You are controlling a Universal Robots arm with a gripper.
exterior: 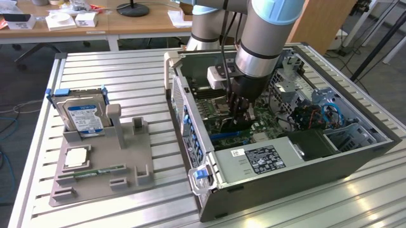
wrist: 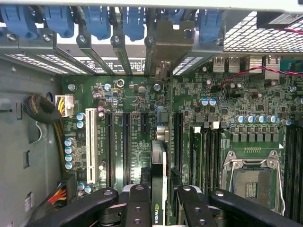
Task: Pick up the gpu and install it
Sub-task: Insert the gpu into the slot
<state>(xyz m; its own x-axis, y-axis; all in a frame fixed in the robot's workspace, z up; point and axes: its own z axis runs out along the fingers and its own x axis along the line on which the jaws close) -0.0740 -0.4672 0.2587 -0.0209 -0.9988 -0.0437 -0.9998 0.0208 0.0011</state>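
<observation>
The claw [wrist: 163,204] is gripping the gpu [wrist: 159,165] from both sides, its black fingers [wrist: 137,205] pressing on the two faces, so it's sitting mostly closed with the card pinched in the middle (there's a little logo on the card's edge right between the fingers). The card is standing on edge inside the computer case [exterior: 304,175], running straight away from the claw over the green motherboard [wrist: 142,94] and lining up with the long dark slots. I can't tell whether its bottom edge is touching a slot. A white slot [wrist: 90,142] is lying a few slots off to one side, and the open CPU socket [wrist: 251,182] is sitting off to the other. Past the card's far end, a row of blue latches [wrist: 99,21] is lining the case's back wall.

In the exterior view, the arm [exterior: 266,33] is reaching down into the open case, which is lying on the slatted metal bench [exterior: 114,71], with the grey power supply [exterior: 260,159] sitting at the near end. Well off to the exterior view's left, a grey holder [exterior: 101,175] is carrying a hard drive [exterior: 84,118] standing upright and a memory stick [exterior: 95,172] standing on its long edge. Wooden desks [exterior: 127,23] are standing at the back.
</observation>
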